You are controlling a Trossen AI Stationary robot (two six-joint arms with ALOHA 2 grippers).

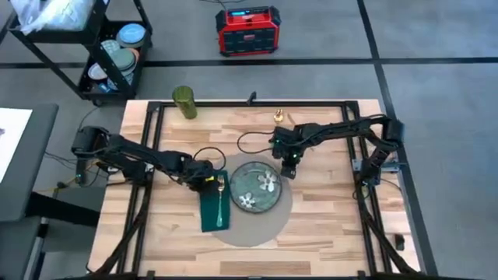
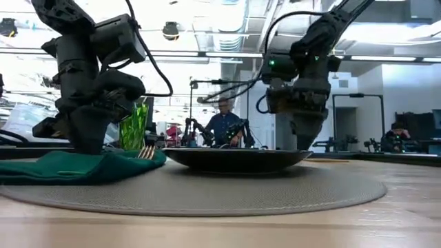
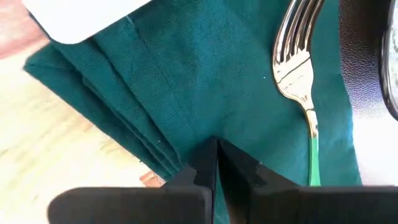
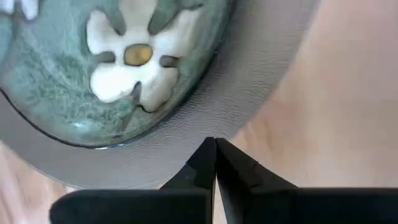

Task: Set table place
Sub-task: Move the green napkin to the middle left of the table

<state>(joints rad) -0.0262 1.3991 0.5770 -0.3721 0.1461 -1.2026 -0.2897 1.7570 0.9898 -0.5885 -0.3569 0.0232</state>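
Placemat (image 1: 257, 227) is the landmark: round, grey-beige, lying flat on the butcher-block table (image 1: 327, 210), on its near-centre part.

- Green floral plate (image 1: 257, 187) sits on the placemat, on its far half, away from the near table edge.
- Folded dark-green napkin (image 1: 213, 204) overlaps the placemat's left edge, partly on bare wood.
- Gold fork with green handle (image 1: 221, 198) lies on the napkin, just beside the plate, tines pointing to the far side.
- Left gripper (image 1: 207, 181) is at the far end of the napkin, just off the placemat's left rim; wrist view shows its fingers (image 3: 205, 163) pressed together, holding nothing, right over the cloth.
- Right gripper (image 1: 289, 169) is at the placemat's far-right rim, next to the plate; fingers (image 4: 205, 163) pressed together, holding nothing.
- Green glass (image 1: 185, 102) and a small gold item (image 1: 278, 118) stand at the table's far edge, well apart from the placemat.
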